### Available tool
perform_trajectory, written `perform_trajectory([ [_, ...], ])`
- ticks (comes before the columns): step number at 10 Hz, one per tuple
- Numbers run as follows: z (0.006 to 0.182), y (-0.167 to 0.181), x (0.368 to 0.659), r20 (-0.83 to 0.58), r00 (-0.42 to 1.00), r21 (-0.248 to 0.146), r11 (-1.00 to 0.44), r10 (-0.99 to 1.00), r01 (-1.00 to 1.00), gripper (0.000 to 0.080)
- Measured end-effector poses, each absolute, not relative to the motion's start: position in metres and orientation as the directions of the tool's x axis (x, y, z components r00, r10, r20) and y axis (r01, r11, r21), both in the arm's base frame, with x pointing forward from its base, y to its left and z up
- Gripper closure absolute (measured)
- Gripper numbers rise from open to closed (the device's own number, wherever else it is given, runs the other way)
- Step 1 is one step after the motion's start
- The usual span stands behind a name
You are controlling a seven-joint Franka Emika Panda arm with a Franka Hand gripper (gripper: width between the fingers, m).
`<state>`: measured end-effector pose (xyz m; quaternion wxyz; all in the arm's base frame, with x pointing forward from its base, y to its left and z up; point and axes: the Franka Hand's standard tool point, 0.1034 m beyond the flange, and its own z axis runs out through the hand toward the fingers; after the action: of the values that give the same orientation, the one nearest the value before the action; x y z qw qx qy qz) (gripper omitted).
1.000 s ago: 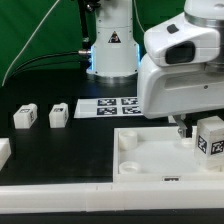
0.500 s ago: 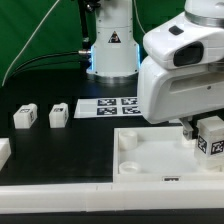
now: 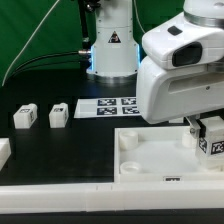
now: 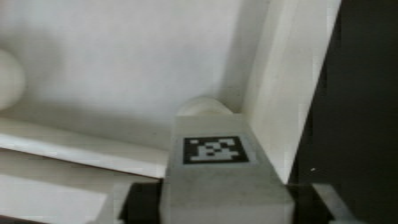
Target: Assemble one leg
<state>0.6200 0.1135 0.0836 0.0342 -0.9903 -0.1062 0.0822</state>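
Observation:
My gripper (image 3: 208,128) is shut on a white tagged leg (image 3: 211,140) and holds it upright over the large white panel (image 3: 150,160), near the panel's corner at the exterior view's right. In the wrist view the leg (image 4: 217,160) sits between my two dark fingers (image 4: 150,205), its tag facing the camera, with the panel (image 4: 107,90) and its raised rim beyond. Two more legs (image 3: 25,117) (image 3: 58,114) lie on the black table at the exterior view's left. A further white part (image 3: 3,152) shows at the left edge.
The marker board (image 3: 108,107) lies on the table behind the panel. The robot base (image 3: 112,50) stands at the back. The arm's white body (image 3: 180,70) hides the panel's far right corner.
The gripper has closed on the leg over the panel's corner.

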Motion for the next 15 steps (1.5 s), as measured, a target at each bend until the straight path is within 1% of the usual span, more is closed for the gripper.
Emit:
perform_trajectory([
  [1, 0.084, 0.109, 0.621, -0.154, 0.966, -0.084, -0.977, 0.206, 0.195, 0.0507],
  [2, 0.083, 0.108, 0.622, -0.158, 0.980, -0.076, -0.991, 0.122, 0.111, 0.0507],
  [4, 0.083, 0.111, 0.621, -0.176, 0.973, -0.051, -0.986, -0.147, -0.158, 0.0505],
  [6, 0.082, 0.111, 0.621, -0.181, 0.921, -0.021, -0.935, -0.344, -0.354, 0.0505],
  [7, 0.082, 0.113, 0.622, -0.181, 0.861, 0.004, -0.876, -0.476, -0.483, 0.0505],
  [9, 0.082, 0.116, 0.621, -0.177, 0.758, 0.035, -0.774, -0.628, -0.633, 0.0506],
  [10, 0.082, 0.117, 0.621, -0.177, 0.674, 0.053, -0.691, -0.717, -0.721, 0.0505],
  [11, 0.082, 0.118, 0.621, -0.173, 0.624, 0.063, -0.641, -0.762, -0.765, 0.0505],
  [14, 0.082, 0.119, 0.621, -0.152, 0.391, 0.104, -0.408, -0.908, -0.907, 0.0505],
  [15, 0.082, 0.119, 0.622, -0.149, 0.351, 0.109, -0.368, -0.925, -0.923, 0.0505],
])
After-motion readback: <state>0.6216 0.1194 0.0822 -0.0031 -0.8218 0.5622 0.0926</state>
